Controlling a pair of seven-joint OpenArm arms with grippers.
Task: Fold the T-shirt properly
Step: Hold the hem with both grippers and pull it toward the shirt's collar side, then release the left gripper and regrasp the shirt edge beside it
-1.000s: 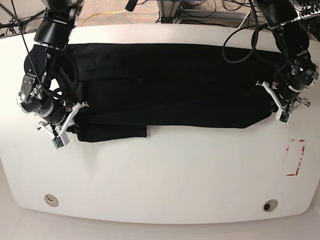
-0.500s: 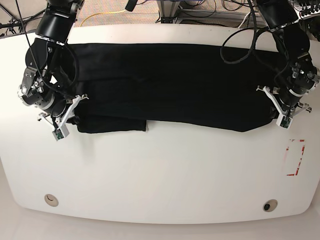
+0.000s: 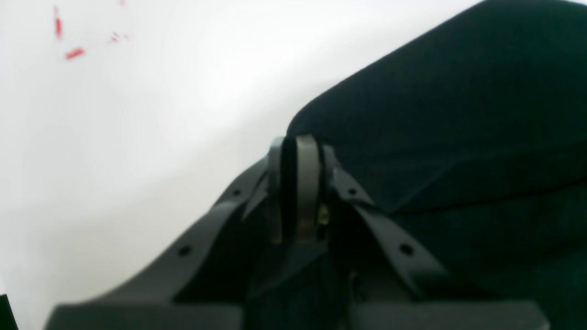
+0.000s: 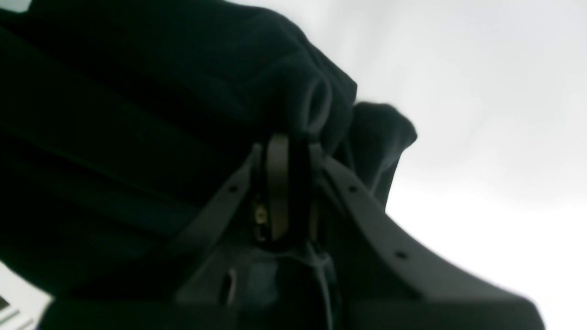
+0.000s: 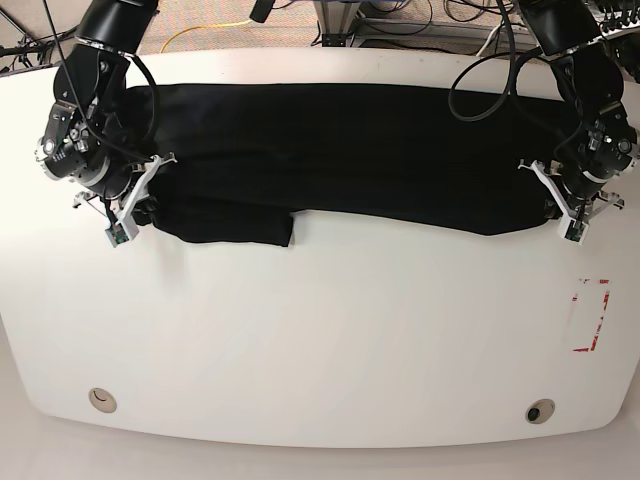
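Note:
The black T-shirt (image 5: 340,150) lies stretched in a long band across the far half of the white table (image 5: 320,340), with a folded flap hanging lower at the band's left. No print shows. My right gripper (image 5: 138,212), at the left of the base view, is shut on a bunched fold of the shirt (image 4: 137,114); its fingers (image 4: 277,183) pinch the cloth. My left gripper (image 5: 562,212), at the right of the base view, is shut on the shirt's rounded edge (image 3: 458,114), with cloth between its fingers (image 3: 306,183).
Red tape marks (image 5: 590,315) sit on the table's right side and show faintly in the left wrist view (image 3: 73,52). Two round holes (image 5: 101,399) (image 5: 540,411) lie near the front edge. Cables and equipment (image 5: 400,20) crowd the floor behind the table.
Both grippers have moved toward the table's far side, dragging the shirt's near edge with them. The black band is now narrower and sits farther back.

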